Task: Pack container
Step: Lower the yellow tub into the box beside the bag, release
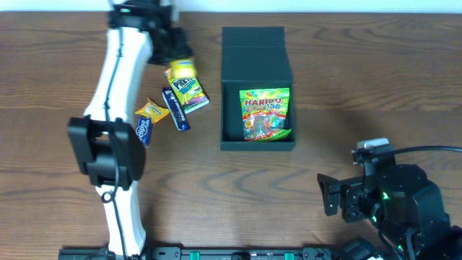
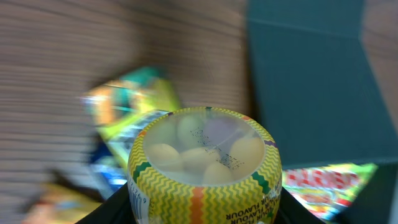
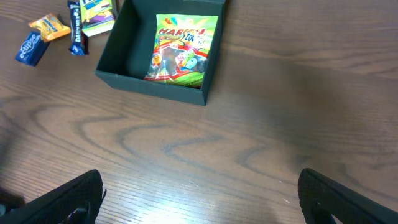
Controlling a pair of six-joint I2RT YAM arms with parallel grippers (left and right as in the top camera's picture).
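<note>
Well left of the box (image 1: 258, 90) lie a blue packet (image 1: 143, 131) and an orange packet (image 1: 151, 110). Nearer the box, but apart from it, are a dark bar (image 1: 176, 109) and a green packet (image 1: 190, 91). Off the box's far left corner, the left gripper (image 1: 177, 59) is clamped on a yellow tub (image 2: 204, 168), whose clear top faces up with pale sweets showing through. The wrist view is blurred around the tub.

The box stands open with its lid (image 1: 253, 45) folded back on the far side. A Haribo bag (image 1: 265, 114) covers the right part of its floor, and the left part is bare. Right of the box, on the robot's side, the right gripper (image 1: 326, 195) waits with fingers wide apart, holding nothing.

The step in hand looks to be carrying the tub into the box. To do it well:
- Keep the tub upright and high enough to clear the box's left wall.
- Centre the tub over the bare strip beside the bag.
- Lower the tub until its base meets the floor, and only then let go.

A tub set on the bag would likely tip, and swinging in over the far side risks knocking the lid.
</note>
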